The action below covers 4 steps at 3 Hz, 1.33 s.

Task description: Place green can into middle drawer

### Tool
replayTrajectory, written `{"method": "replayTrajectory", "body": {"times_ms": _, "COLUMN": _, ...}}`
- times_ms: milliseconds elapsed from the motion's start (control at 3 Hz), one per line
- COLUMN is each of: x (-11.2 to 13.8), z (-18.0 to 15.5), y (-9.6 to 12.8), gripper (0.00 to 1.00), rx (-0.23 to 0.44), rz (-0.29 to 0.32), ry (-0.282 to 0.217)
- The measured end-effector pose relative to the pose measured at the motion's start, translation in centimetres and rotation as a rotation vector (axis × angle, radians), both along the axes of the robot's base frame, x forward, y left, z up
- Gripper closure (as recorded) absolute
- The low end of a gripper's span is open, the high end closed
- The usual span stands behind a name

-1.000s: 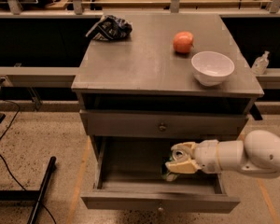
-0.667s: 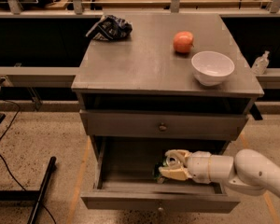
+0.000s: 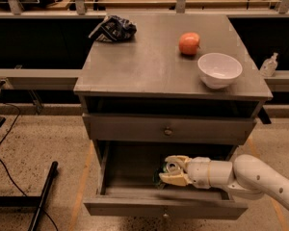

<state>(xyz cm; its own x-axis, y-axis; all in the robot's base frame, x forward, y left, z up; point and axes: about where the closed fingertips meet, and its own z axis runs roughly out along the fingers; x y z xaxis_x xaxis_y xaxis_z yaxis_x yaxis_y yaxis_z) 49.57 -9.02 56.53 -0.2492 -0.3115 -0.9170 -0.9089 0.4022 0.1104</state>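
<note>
The middle drawer [image 3: 164, 207] of the grey cabinet is pulled open at the bottom of the camera view. My white arm reaches in from the right. My gripper [image 3: 175, 171] is inside the drawer, its pale fingers [image 3: 173, 179] closed around the green can [image 3: 169, 170]. The can's silver top shows between the fingers and a strip of green shows at its left. The can sits low, near the drawer's floor at the middle; whether it touches the floor is hidden. The drawer above it [image 3: 168, 129] with the round knob is shut.
On the cabinet top [image 3: 149, 66] stand a white bowl [image 3: 219, 69] at the right, an orange-red fruit [image 3: 189, 43] behind it, and a dark crumpled bag [image 3: 113, 28] at the back left. A black stand and cables [image 3: 33, 196] lie on the floor at the left.
My gripper has moved left and deeper down into the open drawer with the can in it. The things on the cabinet top have not moved.
</note>
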Motion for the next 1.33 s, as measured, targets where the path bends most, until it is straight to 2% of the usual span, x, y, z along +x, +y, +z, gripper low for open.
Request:
{"method": "replayTrajectory", "body": {"times_ms": 333, "x": 2.5, "z": -1.7, "y": 1.1, "gripper": 1.0, "rx": 0.006, "rz": 0.008, "ry": -0.065}}
{"method": "replayTrajectory", "body": {"times_ms": 667, "x": 3.7, "z": -3.1, "y": 1.3, "gripper": 1.0, "rx": -0.005, "rz": -0.009, "ry": -0.098}}
{"method": "replayTrajectory", "body": {"times_ms": 1000, "x": 4.6, "z": -5.1, "y": 0.9, "gripper": 0.82, "rx": -0.053, "rz": -0.033, "ry": -0.116}}
{"method": "replayTrajectory", "body": {"times_ms": 1333, "x": 5.5, "z": -7.1, "y": 0.7, "gripper": 0.59, "rx": -0.136, "rz": -0.055, "ry": -0.123}}
